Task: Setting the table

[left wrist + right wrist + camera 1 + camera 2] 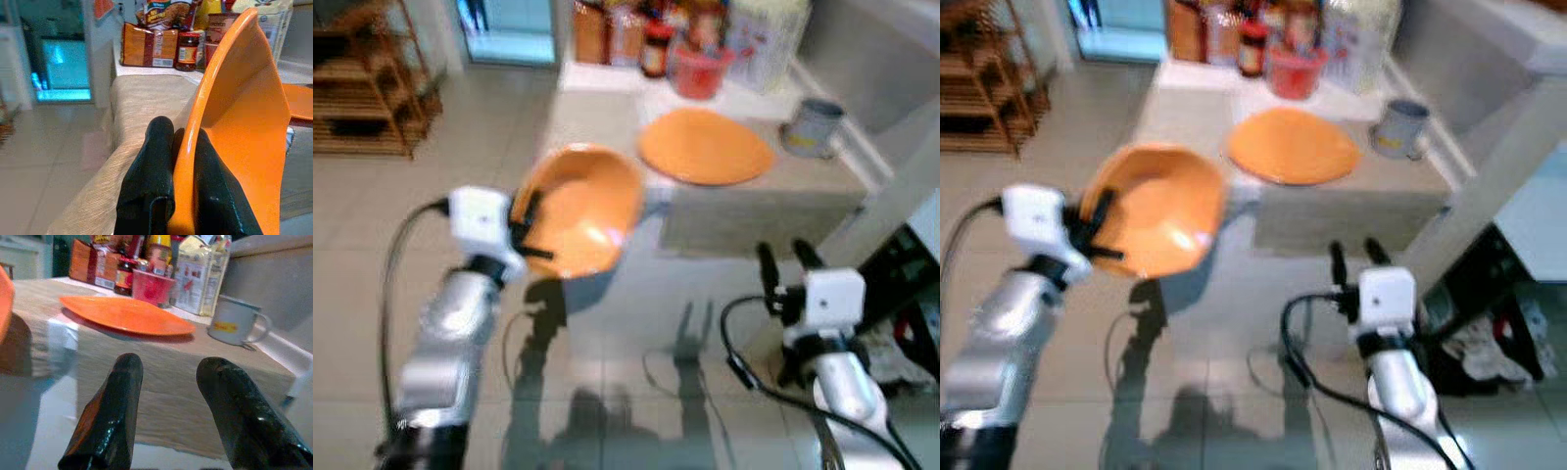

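The worktop (764, 211), covered with a beige cloth, lies ahead of both arms, and the step in hand looks to be carrying the orange bowl (578, 208) away from it to the white table on the right. The bowl is off the surface, tilted on edge, its rim pinched between the two closed fingers of the left end effector (530, 233), so the far rim hangs over the near left corner of the cloth. Beyond the bowl and toward the other arm sits an orange plate (705, 147), flat on the cloth; a grey mug (811, 127) stands past it, and jars and packets (685, 39) crowd the far edge. To do this well, I would carry the bowl away from the cloth until it is fully over the white table, level it before lowering (a rim pinch lets a tilted bowl swing), and set it down there. The right end effector (783, 262) hangs empty just short of the worktop's near edge, fingers spread apart, and should stay clear.
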{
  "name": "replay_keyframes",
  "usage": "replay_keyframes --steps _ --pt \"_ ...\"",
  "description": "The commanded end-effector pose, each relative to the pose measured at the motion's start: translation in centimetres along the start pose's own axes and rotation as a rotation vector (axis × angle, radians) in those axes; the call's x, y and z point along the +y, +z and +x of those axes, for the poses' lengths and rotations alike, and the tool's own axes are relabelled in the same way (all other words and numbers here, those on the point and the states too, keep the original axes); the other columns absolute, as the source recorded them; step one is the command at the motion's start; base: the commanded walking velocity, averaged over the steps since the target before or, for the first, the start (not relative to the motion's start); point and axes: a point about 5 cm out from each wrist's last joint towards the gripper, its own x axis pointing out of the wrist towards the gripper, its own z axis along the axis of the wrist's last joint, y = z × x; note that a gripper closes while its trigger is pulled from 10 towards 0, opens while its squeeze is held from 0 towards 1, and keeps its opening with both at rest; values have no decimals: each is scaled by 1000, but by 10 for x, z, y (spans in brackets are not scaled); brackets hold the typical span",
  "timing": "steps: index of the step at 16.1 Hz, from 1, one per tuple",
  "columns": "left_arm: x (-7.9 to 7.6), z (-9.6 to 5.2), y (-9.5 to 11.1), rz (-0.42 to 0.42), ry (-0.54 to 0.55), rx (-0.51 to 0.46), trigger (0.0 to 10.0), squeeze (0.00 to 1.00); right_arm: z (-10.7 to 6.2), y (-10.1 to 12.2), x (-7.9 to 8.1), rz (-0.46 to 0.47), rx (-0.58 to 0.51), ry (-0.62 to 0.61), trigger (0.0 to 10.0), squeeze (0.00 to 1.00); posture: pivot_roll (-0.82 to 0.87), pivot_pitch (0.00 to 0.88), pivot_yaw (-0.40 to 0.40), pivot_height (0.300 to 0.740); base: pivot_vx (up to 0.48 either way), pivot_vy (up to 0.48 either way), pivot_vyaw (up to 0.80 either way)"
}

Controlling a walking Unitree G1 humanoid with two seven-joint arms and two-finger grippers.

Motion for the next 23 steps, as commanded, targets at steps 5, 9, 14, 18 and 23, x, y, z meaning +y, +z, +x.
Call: replay_keyframes --steps 5,9,14,18,23 --pt "-13 2 11 -18 -40 -60 0 0 -2 1 -4 1 17 -11 10000 0 21 20 -26 740 0 -480 0" --pt "-16 -7 3 -47 -36 -27 0 0 -3 -1 -6 2 30 -16 10000 0 24 24 -29 740 -183 -386 0" --pt "-15 1 5 -11 -39 -18 0 0 -3 -4 -5 2 37 -8 10000 0 23 18 -26 740 -74 -394 0" --pt "-18 4 7 -11 -49 -26 0 0 -4 -6 -6 -4 39 -9 10000 0 16 14 -24 740 0 -470 0" --pt "-15 7 3 -8 -20 -8 0 0 -4 -9 -7 -8 38 -10 10000 0 12 9 -22 740 209 -405 0"
